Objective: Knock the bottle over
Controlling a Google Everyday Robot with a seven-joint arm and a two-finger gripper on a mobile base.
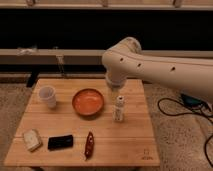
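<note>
White bottle (119, 109) standing upright on the wooden desk (135, 145), just right of the orange bowl (88, 102). Gripper (115, 93) poised beyond the bowl's right rim, directly above the bottle's cap; its opening cannot be told.

This looks like a robot lab or test room. A small wooden table (135, 145) stands on a speckled hard floor (185, 145). A long ledge (50, 54) runs below a dark back wall (75, 30) across the upper frame. Loose cables (170, 107) trail at the right. The gripper (116, 94) hangs mid-frame, just above the bottle (119, 108).
</note>
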